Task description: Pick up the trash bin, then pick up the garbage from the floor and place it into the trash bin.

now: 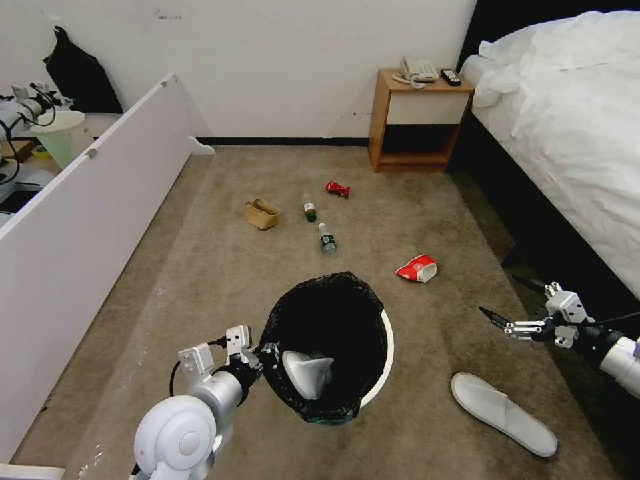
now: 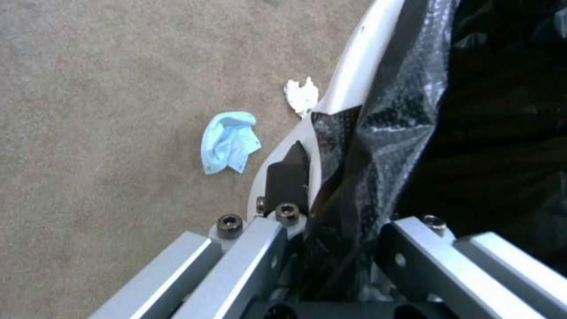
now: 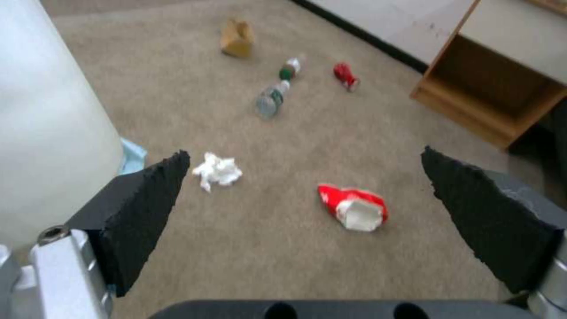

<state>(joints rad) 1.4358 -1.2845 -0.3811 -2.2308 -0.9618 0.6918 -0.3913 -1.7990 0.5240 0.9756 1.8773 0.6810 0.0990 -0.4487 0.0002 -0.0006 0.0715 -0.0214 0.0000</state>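
Item: round white plastic trash bin (image 1: 385, 347) with black liner, lower centre of frame.
I have the left gripper (image 1: 270, 355) clamped on its rim; right gripper (image 1: 515, 305) gapes wide, empty, above white slipper (image 1: 503, 413).

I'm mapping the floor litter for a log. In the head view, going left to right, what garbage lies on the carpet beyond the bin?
Tan paper bag → two clear bottles → crushed red can → red-white snack packet.
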